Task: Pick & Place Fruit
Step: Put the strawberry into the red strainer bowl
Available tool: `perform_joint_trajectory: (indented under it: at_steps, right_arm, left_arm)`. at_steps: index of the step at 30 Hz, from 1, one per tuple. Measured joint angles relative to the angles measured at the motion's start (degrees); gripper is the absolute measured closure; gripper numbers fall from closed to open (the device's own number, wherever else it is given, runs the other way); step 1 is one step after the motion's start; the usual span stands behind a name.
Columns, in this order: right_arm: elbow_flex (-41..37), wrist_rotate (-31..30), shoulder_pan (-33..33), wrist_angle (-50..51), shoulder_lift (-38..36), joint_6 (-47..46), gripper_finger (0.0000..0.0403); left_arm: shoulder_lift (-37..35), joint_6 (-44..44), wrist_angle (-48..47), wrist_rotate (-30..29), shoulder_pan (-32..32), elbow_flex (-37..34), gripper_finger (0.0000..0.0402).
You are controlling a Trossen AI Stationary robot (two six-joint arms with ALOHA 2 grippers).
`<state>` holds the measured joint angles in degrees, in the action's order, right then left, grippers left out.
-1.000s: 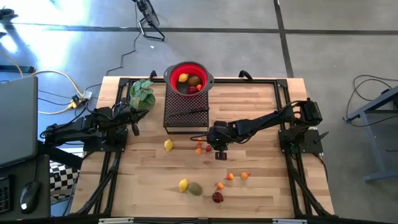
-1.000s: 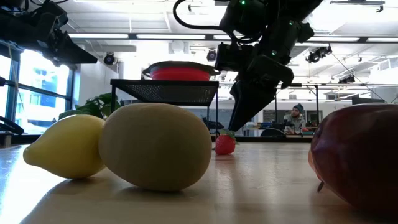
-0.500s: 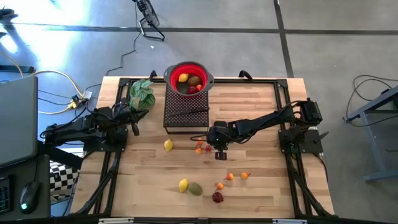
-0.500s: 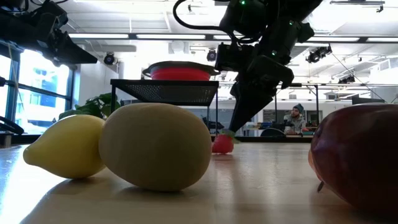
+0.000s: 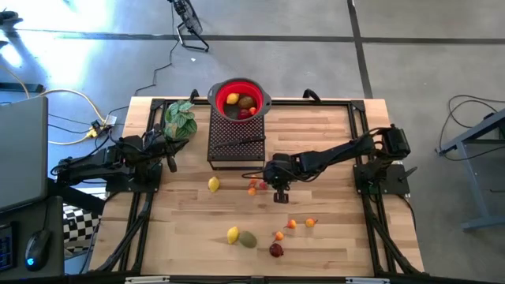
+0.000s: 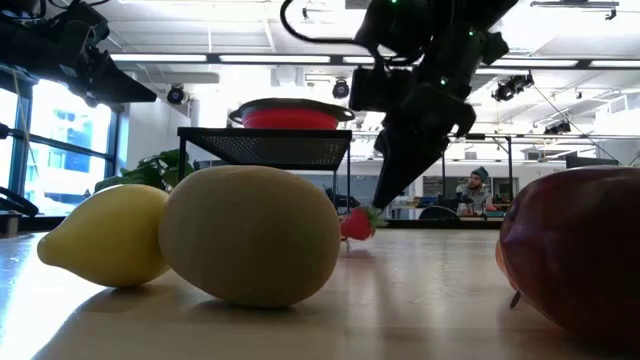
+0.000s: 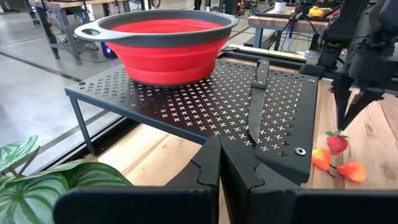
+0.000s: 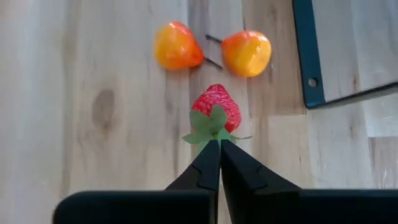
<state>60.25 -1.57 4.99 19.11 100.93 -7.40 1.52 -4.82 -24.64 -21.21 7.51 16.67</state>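
My right gripper (image 8: 214, 146) is at mid-table, just in front of the black rack (image 5: 237, 142), shut on a small red strawberry (image 8: 216, 106). Two orange fruits (image 8: 177, 46) (image 8: 247, 53) lie just beyond it. A red bowl (image 5: 238, 99) on the rack's far end holds a few fruits. Lemons (image 5: 213, 184) (image 5: 232, 234), an olive-green fruit (image 5: 248, 239), a dark red one (image 5: 276, 250) and small orange ones (image 5: 292, 224) lie loose on the wood. My left gripper (image 7: 219, 146) waits shut at the table's left, holding nothing. My right gripper pinches the strawberry's green leafy cap (image 8: 211, 127) between its two fingertips. The fingers slant down from above, coming from the table's right. The berry (image 6: 357, 224) hangs tilted below the fingertips, low over the wood; I cannot tell whether its red end touches the table.
A black-handled knife (image 7: 256, 99) lies on the rack. A green leafy plant (image 5: 180, 118) stands at the far left corner. Bare wood lies between the rack and the fruits near the front edge.
The strawberry under my right gripper has shifted a little toward the rack and risen slightly in the low view, tipping so its cap points up at the fingertips. That gripper has closed and shifted slightly; my left arm has kept still.
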Motion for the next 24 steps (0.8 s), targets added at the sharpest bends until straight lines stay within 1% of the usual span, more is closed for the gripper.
perform_joint_trajectory:
  at_steps: [2,7,17,24]
  right_arm:
    - [0.01,-0.12,0.46,0.28,-0.79,-0.04,0.0399]
    - [0.02,-2.88,1.66,0.55,-3.50,-0.06,0.0399]
    - [0.04,-2.81,3.33,-0.47,-10.23,-0.50,0.0399]
    - [0.07,-3.07,4.81,-3.30,-12.82,-0.52,0.0399]
  left_arm:
    - [0.01,0.00,-0.01,0.00,-0.02,0.00,0.0402]
    - [0.02,0.00,-0.01,0.00,-0.01,0.00,0.0402]
    - [0.02,0.00,-0.01,0.01,0.00,0.00,0.0402]
    - [0.02,-0.34,0.00,0.01,-0.01,0.02,0.0402]
